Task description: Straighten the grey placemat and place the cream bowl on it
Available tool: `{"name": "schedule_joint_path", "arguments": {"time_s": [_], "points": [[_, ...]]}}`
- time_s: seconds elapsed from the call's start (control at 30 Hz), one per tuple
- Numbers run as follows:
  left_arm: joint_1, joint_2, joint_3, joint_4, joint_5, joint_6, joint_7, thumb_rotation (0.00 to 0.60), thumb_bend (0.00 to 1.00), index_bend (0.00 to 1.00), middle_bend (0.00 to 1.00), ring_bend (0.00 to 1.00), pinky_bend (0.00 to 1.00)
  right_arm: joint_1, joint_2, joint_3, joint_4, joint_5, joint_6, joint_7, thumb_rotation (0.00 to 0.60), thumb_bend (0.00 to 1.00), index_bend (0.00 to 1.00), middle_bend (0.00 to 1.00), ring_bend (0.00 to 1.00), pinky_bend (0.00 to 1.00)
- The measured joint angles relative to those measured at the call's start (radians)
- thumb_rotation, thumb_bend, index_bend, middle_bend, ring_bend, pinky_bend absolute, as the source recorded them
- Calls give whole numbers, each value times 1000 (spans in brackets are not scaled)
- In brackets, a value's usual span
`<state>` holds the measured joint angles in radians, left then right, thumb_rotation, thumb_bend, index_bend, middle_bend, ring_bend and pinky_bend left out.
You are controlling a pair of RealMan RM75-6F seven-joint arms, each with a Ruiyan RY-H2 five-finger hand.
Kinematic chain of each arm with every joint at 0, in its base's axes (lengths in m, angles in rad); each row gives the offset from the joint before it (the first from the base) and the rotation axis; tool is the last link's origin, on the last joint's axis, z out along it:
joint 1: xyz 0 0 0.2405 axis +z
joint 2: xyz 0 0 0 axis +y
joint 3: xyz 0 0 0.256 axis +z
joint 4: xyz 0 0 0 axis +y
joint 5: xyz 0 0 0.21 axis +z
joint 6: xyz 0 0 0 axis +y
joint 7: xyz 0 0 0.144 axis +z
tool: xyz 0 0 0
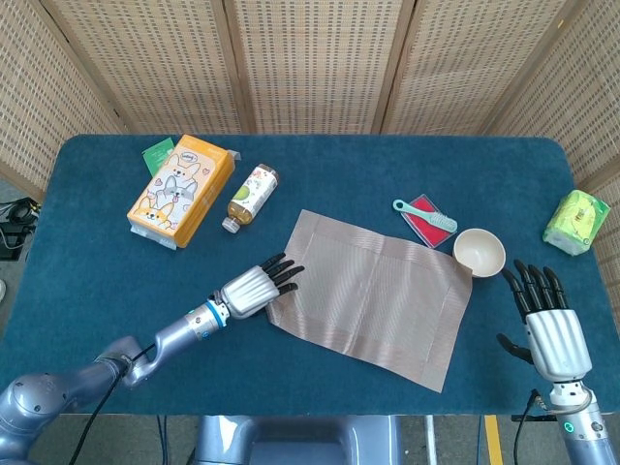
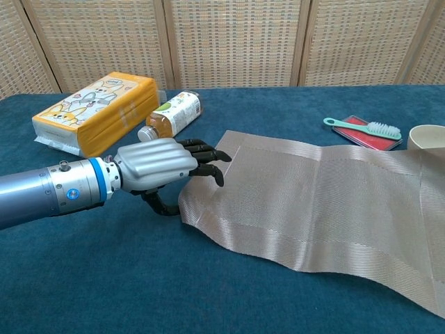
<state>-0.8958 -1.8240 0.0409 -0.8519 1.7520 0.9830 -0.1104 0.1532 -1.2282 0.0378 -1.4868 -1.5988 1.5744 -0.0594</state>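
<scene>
The grey placemat (image 1: 373, 291) lies skewed in the middle of the blue table, its near-left edge rippled and raised (image 2: 208, 216). My left hand (image 1: 254, 288) is at that left corner: the fingers lie on top of the mat and the thumb curls under its edge (image 2: 156, 167), not yet pinching it. The cream bowl (image 1: 480, 252) stands upright at the mat's far right corner, touching or just off its edge, and shows at the right border of the chest view (image 2: 430, 137). My right hand (image 1: 552, 325) hovers near the table's front right, fingers spread, holding nothing, a short way in front of the bowl.
An orange carton (image 1: 181, 190) and a lying bottle (image 1: 250, 197) sit at the back left, with a small green card (image 1: 158, 155) behind them. A green brush on a red card (image 1: 426, 218) lies left of the bowl, slightly behind it. A green packet (image 1: 575, 221) is at the right edge.
</scene>
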Motion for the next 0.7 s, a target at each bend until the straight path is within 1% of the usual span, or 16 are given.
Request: {"name": "schedule_joint_path", "arguments": {"time_s": [0.13,0.2,0.27,0.33,0.37,0.43,0.5,0.57,0.6,0.7], "points": [[-5,-8,1,1,-8,-1,3,600,380,237,0,0,0,-3,1,1,-2,-5,-1,-1,600,0,0,0,0,0],[-6,-12,0,2,-12,-3,4,600,431,251,0,0,0,-3,2,2,-2,-7,0,-1,600,0,0,0,0,0],[-8,-18,-2,5,-17,-6,3,600,524,276,0,0,0,-5,2,2,-3,-10,2,-2,600,0,0,0,0,0],[-11,-30,-9,12,-29,-11,3,600,583,303,0,0,0,-6,3,2,-5,-16,4,-2,600,0,0,0,0,0],[-13,-37,-12,17,-35,-14,3,600,599,333,0,0,0,-8,4,2,-6,-18,6,-3,600,0,0,0,0,0],[-16,-50,-20,27,-46,-16,1,600,605,434,0,0,0,-9,4,3,-8,-22,8,-2,600,0,0,0,0,0],[-18,-56,-22,29,-49,-13,-9,600,592,585,0,0,0,-11,5,3,-9,-25,10,-1,600,0,0,0,0,0],[-19,-59,-22,29,-48,-2,-16,600,585,668,0,0,0,-13,7,4,-10,-28,14,1,600,0,0,0,0,0],[-19,-60,-22,30,-47,7,-14,600,585,703,0,0,0,-13,7,5,-11,-30,14,1,600,0,0,0,0,0],[-19,-60,-20,27,-43,24,-2,600,585,754,0,0,0,-14,7,5,-10,-32,14,1,600,0,0,0,0,0]]}}
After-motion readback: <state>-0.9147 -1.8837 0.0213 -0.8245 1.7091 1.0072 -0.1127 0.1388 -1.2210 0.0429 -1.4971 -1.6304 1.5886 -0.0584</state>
